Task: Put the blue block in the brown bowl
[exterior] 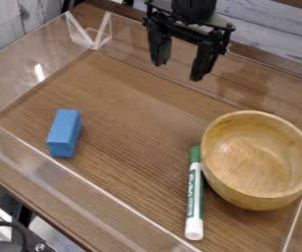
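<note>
The blue block lies flat on the wooden table at the left, a small matte rectangle. At the right front stands the brown bowl, round, light wood with a thick rim, and nothing shows inside it. My gripper hangs above the far middle of the table, pointing down, its two black fingers spread open with nothing between them. It is well away from both the block and the bowl.
A green-and-white marker pen lies just left of the bowl, pointing toward the front edge. Clear plastic walls fence the wooden table at the left, back and front.
</note>
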`<act>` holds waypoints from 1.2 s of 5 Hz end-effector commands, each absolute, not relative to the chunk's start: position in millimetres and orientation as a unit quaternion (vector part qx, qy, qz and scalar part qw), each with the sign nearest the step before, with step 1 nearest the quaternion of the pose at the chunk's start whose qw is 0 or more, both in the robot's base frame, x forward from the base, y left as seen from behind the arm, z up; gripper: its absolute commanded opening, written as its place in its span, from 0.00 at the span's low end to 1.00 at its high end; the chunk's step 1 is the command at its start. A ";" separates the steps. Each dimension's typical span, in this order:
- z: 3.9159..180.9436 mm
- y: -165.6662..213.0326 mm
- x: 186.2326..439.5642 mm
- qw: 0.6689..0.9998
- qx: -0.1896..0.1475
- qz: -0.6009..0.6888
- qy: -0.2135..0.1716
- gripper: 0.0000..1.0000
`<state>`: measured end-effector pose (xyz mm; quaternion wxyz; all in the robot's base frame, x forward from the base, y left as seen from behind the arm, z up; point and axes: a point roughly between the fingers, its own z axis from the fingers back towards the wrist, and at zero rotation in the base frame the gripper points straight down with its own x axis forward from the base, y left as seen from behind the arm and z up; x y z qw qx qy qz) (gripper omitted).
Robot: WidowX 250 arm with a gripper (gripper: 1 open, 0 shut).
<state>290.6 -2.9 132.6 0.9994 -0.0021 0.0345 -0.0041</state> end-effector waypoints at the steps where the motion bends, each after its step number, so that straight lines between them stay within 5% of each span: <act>1: 129.2 2.8 282.3 0.999 -0.001 0.005 0.040 1.00; 3: 142.2 46.1 238.7 0.998 0.006 0.054 0.015 1.00; 6: 133.1 99.4 203.0 0.995 0.011 0.101 -0.020 1.00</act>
